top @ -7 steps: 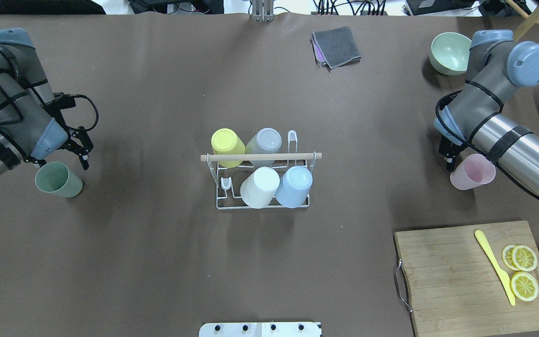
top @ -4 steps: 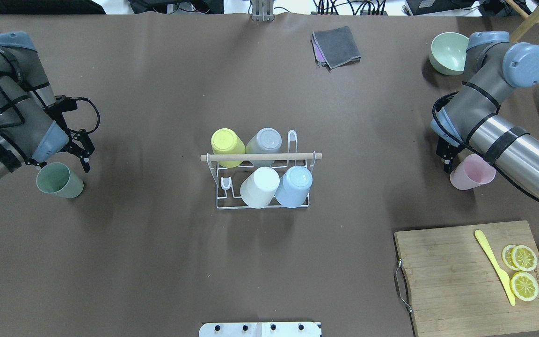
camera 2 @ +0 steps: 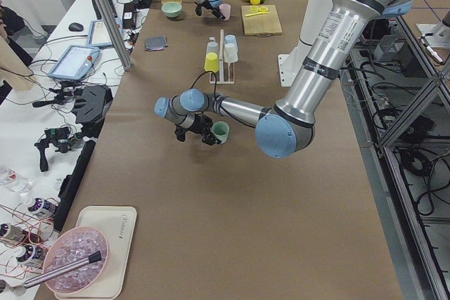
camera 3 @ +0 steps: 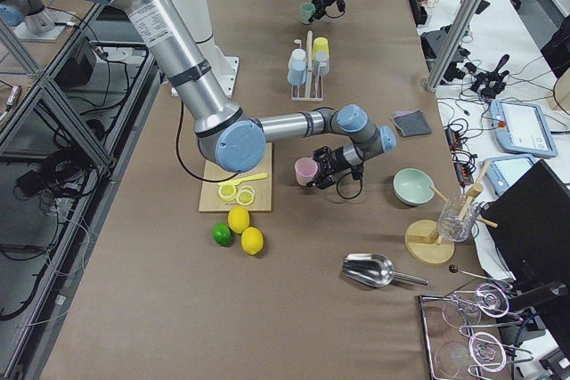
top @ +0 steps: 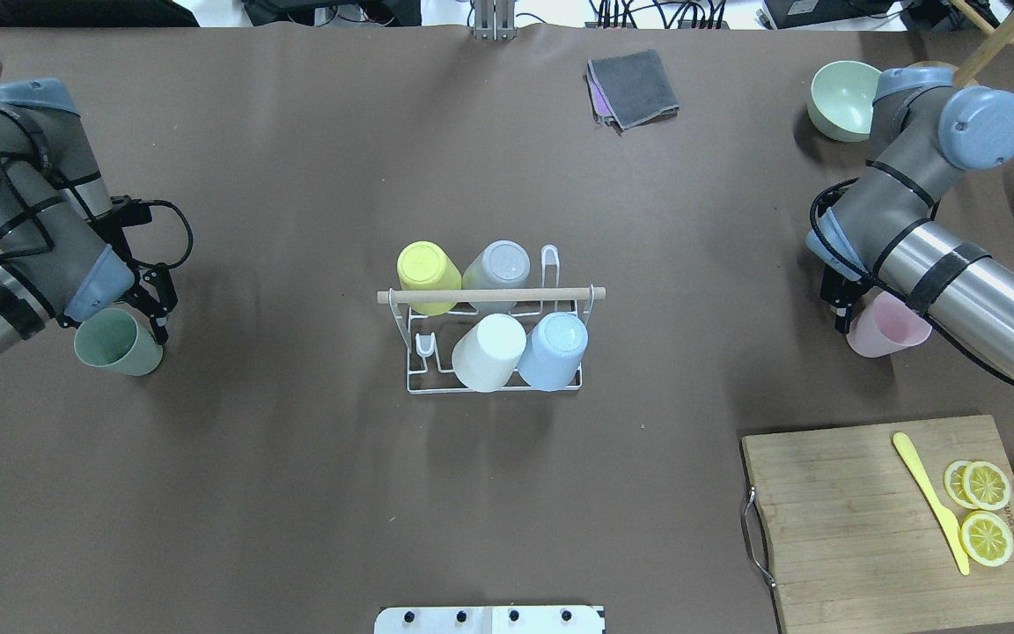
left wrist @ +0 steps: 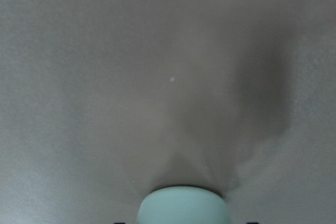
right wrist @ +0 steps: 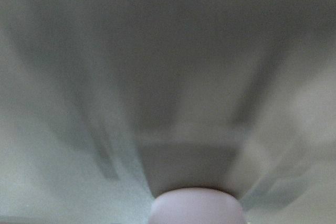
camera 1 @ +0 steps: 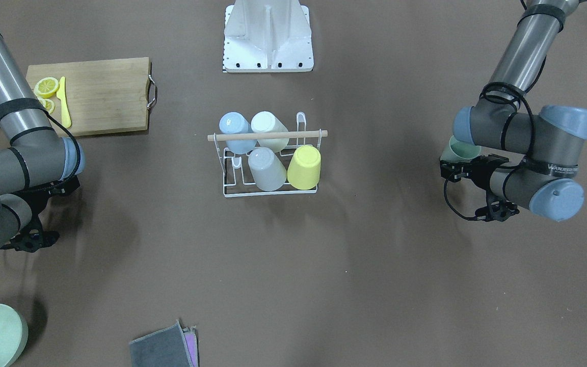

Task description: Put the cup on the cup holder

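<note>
Since the earlier overhead frames, the green cup (top: 118, 343) has been nudged slightly toward the frame's centre by the left gripper (top: 153, 315), while the pink cup (top: 890, 326) has barely been shifted. The green cup, at the left edge of the overhead view, is between the closing fingers of the left gripper; in the left wrist view it is seen at bottom centre between two dark fingertips. The pink cup, at the right side, is between the closing jaws of the right gripper (top: 841, 308), whose fingers are largely hidden under the arm. The cup holder (top: 489, 296) is set at the centre, well apart from both. A yellow cup (top: 426, 275), a grey cup (top: 498, 269), a white cup (top: 489, 350) and a blue cup (top: 553, 350) are upturned on its prongs.
</note>
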